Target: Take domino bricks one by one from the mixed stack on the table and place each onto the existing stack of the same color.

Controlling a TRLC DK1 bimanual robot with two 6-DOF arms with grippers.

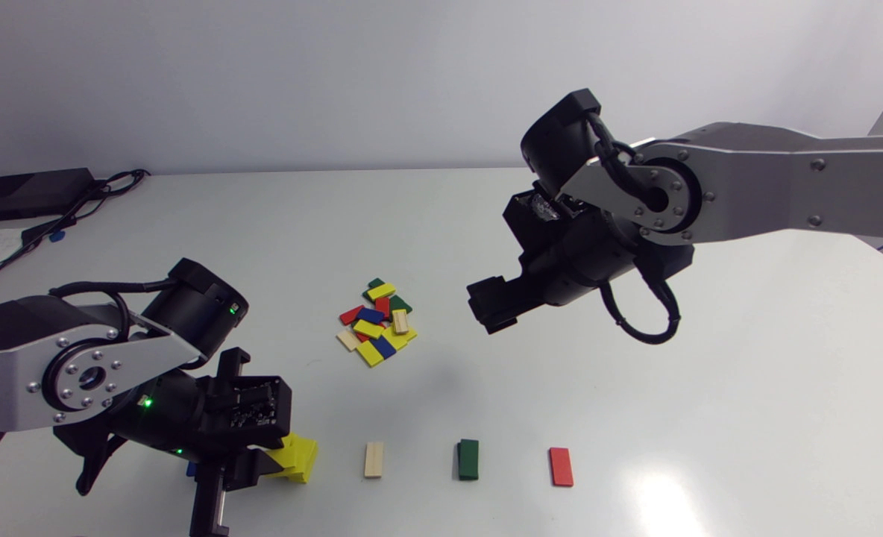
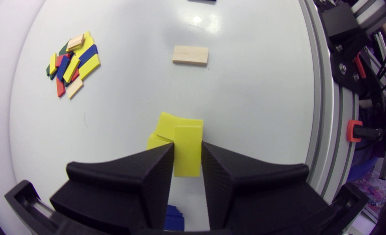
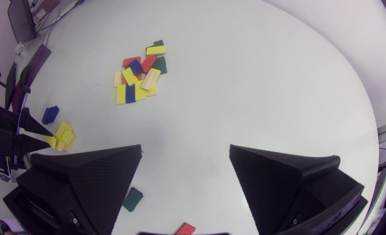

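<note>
Yellow brick (image 2: 188,153) — clamped between the two fingers of the left hand (image 2: 187,145), one finger on each long side, directly over the yellow stack (image 1: 300,455). Cannot tell whether it already rests on the stack. The stack is untidy, with its bricks fanned out of line.

Places below are taken from the head view.
- Yellow stack: near the front edge of the counter (image 1: 710,335), at about 7 o'clock from the mixed pile (image 1: 376,321).
- Blue stack (image 3: 50,114): at 9 o'clock from the yellow stack, near it but not touching, mostly hidden under the left hand.
- At 3 o'clock from the yellow stack, in one row and each well apart: wood-coloured brick (image 1: 374,459), then green brick (image 1: 468,459), then red brick (image 1: 561,467). Cannot tell whether the green is one brick or several.
- Mixed pile: mid-counter. Yellow, blue, red, green and wood-coloured bricks lie flat and overlap.
- Right hand (image 3: 185,148): at 3 o'clock from the mixed pile, raised above the counter — fingers wide apart, nothing between them.
</note>
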